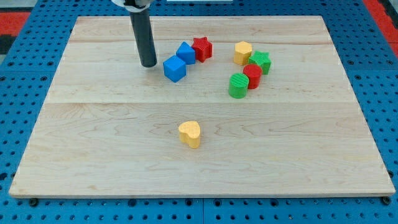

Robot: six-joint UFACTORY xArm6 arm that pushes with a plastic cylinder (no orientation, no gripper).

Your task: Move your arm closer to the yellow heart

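Observation:
The yellow heart (190, 134) lies alone on the wooden board (93, 137), below the middle. My tip (148, 64) rests on the board in the upper left part, well above and to the left of the heart. The tip stands just left of a blue cube (175, 68), with a small gap between them.
A second blue block (185, 53) and a red star (202, 48) sit right of the tip. Further right is a cluster: a yellow block (242, 53), a green star (260, 61), a red cylinder (252, 76) and a green cylinder (238, 86).

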